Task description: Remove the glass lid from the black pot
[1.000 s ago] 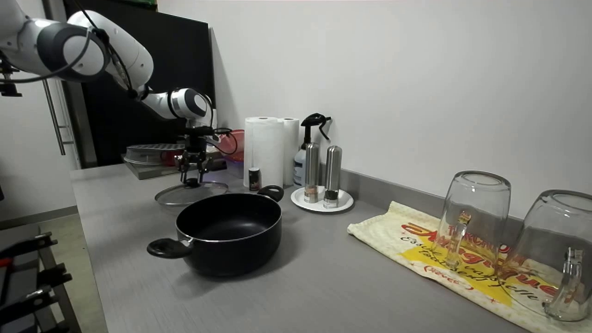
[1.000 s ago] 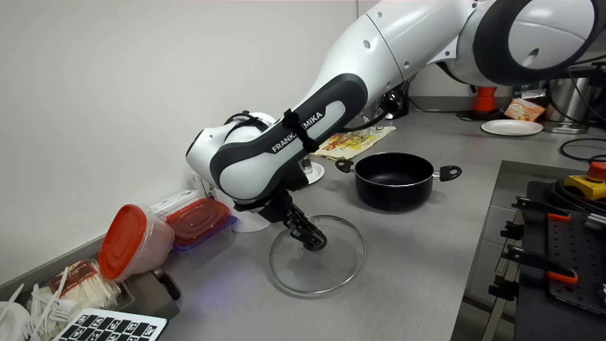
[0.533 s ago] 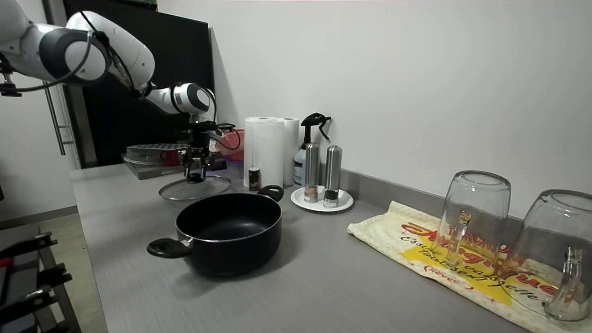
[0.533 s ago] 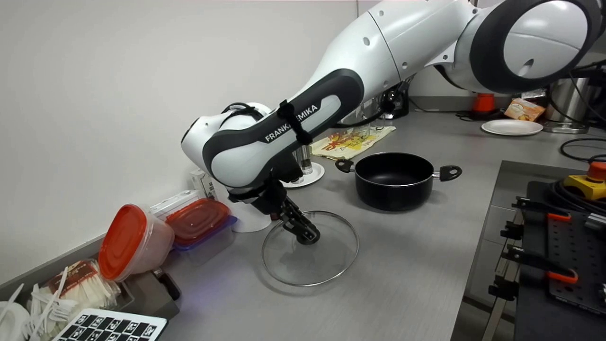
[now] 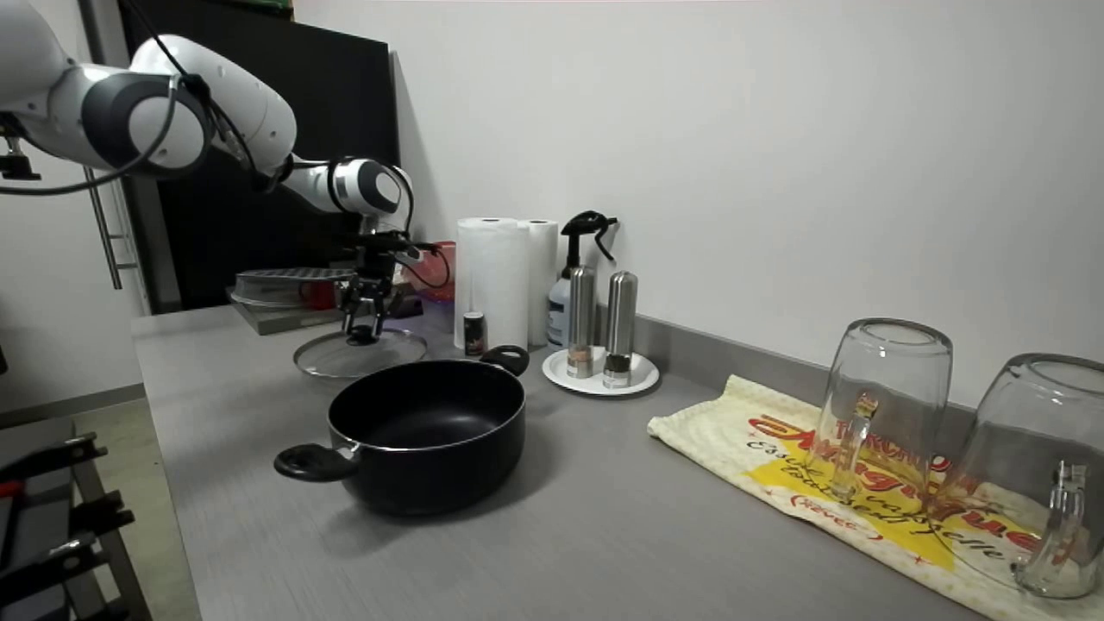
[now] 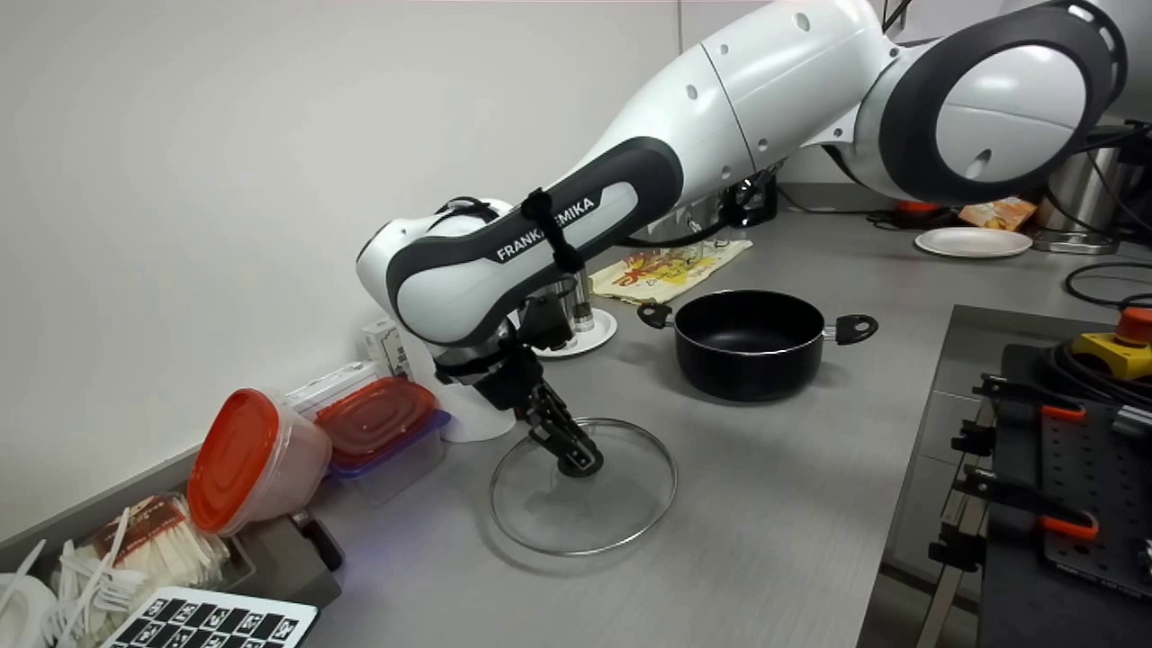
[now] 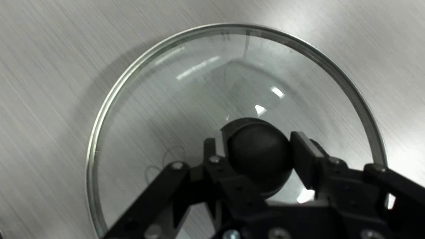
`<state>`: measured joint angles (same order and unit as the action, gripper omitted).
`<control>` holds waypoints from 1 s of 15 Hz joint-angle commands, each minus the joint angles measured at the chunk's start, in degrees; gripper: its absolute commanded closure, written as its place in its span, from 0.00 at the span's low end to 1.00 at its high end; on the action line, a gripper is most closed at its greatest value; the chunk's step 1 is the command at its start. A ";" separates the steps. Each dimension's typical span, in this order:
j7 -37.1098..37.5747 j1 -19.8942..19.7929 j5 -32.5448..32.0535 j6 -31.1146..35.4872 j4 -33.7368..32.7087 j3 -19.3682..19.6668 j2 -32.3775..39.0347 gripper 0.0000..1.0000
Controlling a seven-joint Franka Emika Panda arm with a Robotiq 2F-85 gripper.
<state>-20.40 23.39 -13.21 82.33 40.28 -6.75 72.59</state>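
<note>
Removal of the glass lid (image 6: 585, 508) from the black pot (image 6: 749, 371) is achieved: the pot stands uncovered, the lid at its 8 o'clock in an exterior view. The fingers (image 7: 306, 162) clamp the knob (image 7: 259, 149) at 9 and 3 o'clock in the wrist view. The lid appears to hang just above the tabletop (image 6: 765, 540); presumably, set-down and release remain.

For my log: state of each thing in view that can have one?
Black pot: upright, uncovered.
Glass lid: off the black pot, seemingly just above the counter.
Pincer: shut on the glass lid's knob.
Printed towel: spread out.
Glass mugs: upside down.
Paper towel rolls: standing on end.
Metal mills: upright.
Spray bottle: upright.
Round red-lidded container: closed, tilted.
Emergency-stop button: can't tell if pressed.
</note>
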 commanded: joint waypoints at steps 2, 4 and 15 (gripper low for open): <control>-0.24 0.23 1.93 -3.51 -6.69 -0.03 4.04 0.75; -0.25 0.54 1.86 -3.78 -7.70 0.22 5.19 0.75; 2.07 1.58 -2.76 -1.15 -6.79 3.18 6.61 0.75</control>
<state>-19.11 24.28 -14.34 81.23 36.28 -5.25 76.97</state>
